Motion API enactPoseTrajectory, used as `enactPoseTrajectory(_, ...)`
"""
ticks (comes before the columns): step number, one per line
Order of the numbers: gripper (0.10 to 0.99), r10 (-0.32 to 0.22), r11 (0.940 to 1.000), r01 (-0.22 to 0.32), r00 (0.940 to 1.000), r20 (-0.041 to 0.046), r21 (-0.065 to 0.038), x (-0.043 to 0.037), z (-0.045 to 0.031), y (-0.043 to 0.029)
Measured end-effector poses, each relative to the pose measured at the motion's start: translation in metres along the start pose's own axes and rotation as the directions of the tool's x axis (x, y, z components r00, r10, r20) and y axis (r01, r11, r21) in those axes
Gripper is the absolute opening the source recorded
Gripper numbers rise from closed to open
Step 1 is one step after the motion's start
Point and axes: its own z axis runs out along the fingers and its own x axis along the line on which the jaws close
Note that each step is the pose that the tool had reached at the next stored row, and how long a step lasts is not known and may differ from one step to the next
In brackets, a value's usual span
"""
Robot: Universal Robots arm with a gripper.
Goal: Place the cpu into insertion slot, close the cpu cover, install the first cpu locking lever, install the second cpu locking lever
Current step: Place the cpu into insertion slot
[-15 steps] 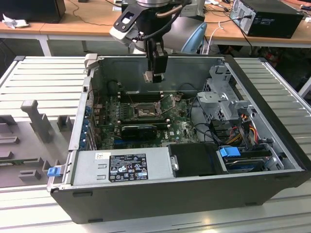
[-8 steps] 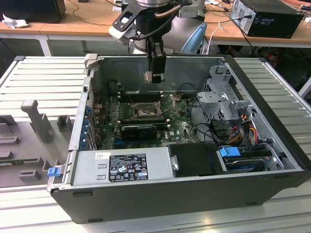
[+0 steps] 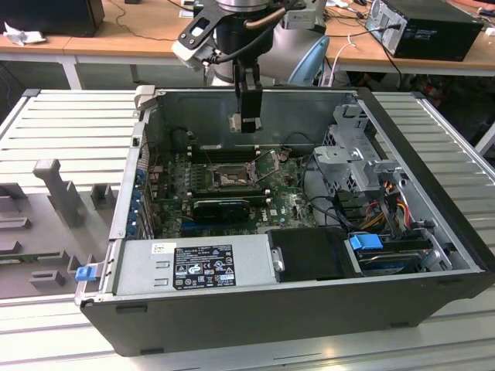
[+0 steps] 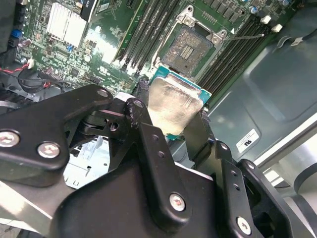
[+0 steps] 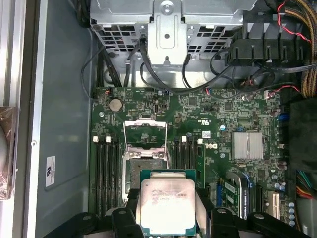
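Jaws are closed on the cpu [image 5: 167, 203], 1 finger [image 5: 130, 210] on each of 2 opposite edges. Pale metal top faces both wrist cameras; the underside is hidden. In the second wrist view the cpu [image 4: 173, 106] sits tilted between the black fingers [image 4: 198, 131], with its green edge showing.

In the exterior view the cpu [image 3: 239, 122] is a small pale patch at the fingertips. It hangs in the air inside the open computer case [image 3: 255, 317], well above the motherboard [image 3: 286, 205] and not touching it. The arm's upper part is cut off by the frame edge.

The insertion slot [image 3: 230, 178] is below the jaws and empty. The second wrist view shows its contact field [image 4: 190, 47] bare. In the first wrist view the cpu covers the near part of the slot [image 5: 133, 168].

The cpu cover [image 5: 144, 124] is swung open, standing up at the slot's far edge. Its hinge is hard to make out. A thin lever wire [image 4: 247, 36] sticks out beside the slot; I can't tell which lever it is.

Around the slot:
- black memory slots [image 5: 106, 168] on both sides
- coin cell [image 5: 115, 104]
- finned heatsink [image 5: 246, 145]
- drive cage [image 5: 166, 25] with cables
- power supply [image 3: 193, 267] along the case's near wall

The case rests on a ribbed metal worktop [image 3: 69, 131]. Grey fixtures [image 3: 54, 182] lie on the exterior view's left, partly cut off.
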Motion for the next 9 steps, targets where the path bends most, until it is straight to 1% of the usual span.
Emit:
enactPoseTrajectory(5, 0.529, 0.029, 0.9996, -0.029, 0.9996, 0.0025, 0.0, -0.0001, 0.0022, -0.0002)
enactPoseTrajectory(6, 0.529, 0.038, 0.9993, -0.038, 0.9993, 0.0032, -0.001, -0.0001, 0.0038, -0.0003)
enactPoseTrajectory(9, 0.529, 0.039, 0.9992, -0.039, 0.9992, 0.0034, -0.001, -0.0002, 0.0089, -0.0008)
